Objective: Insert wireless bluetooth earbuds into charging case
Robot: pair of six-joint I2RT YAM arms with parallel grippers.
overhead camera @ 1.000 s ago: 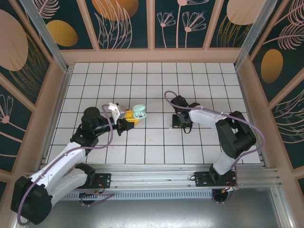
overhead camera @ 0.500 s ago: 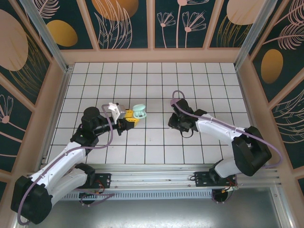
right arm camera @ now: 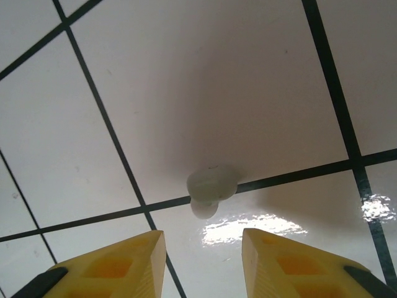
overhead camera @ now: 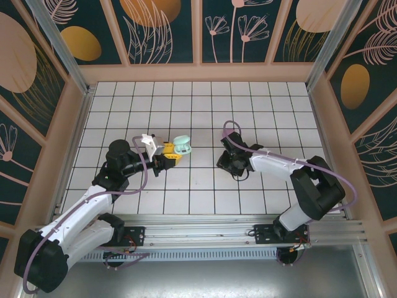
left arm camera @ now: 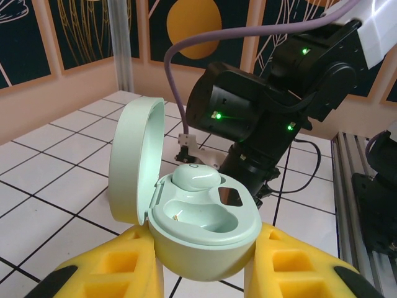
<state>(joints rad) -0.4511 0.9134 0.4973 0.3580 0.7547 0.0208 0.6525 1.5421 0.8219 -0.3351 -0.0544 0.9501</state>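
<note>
Left gripper [overhead camera: 166, 156], at 9 o'clock of the floor's centre, has its yellow fingers [left arm camera: 118, 270] closed on the lower shell of the mint case [left arm camera: 205, 226] and holds it off the tiles [overhead camera: 186, 105]. The grip appears meant to present the case as a fixed target: the lid [left arm camera: 133, 161] stands hinged open at 9 o'clock in the left wrist view, and the tray faces up and toward the other arm. One seated earbud [left arm camera: 195, 177] fills the far well at 12 o'clock. The near socket [left arm camera: 198, 217] is vacant, so the task reads as about half done for this case. Right gripper [overhead camera: 231, 162], at 4 o'clock of centre, is tipped down at the floor with its jaws partly open and nothing between them. In its wrist view the right gripper [right arm camera: 201, 261] lines up with the loose earbud [right arm camera: 211, 185], which lies just beyond the fingertips at 12 o'clock, near but not touched, apparently to straddle it for a pick. The loose earbud rests on a dark grout line [right arm camera: 291, 177]. Its rounded body is widest along 3 to 9 o'clock, slightly tilted, and its small tip points to about 7 o'clock, toward the fingers.
</note>
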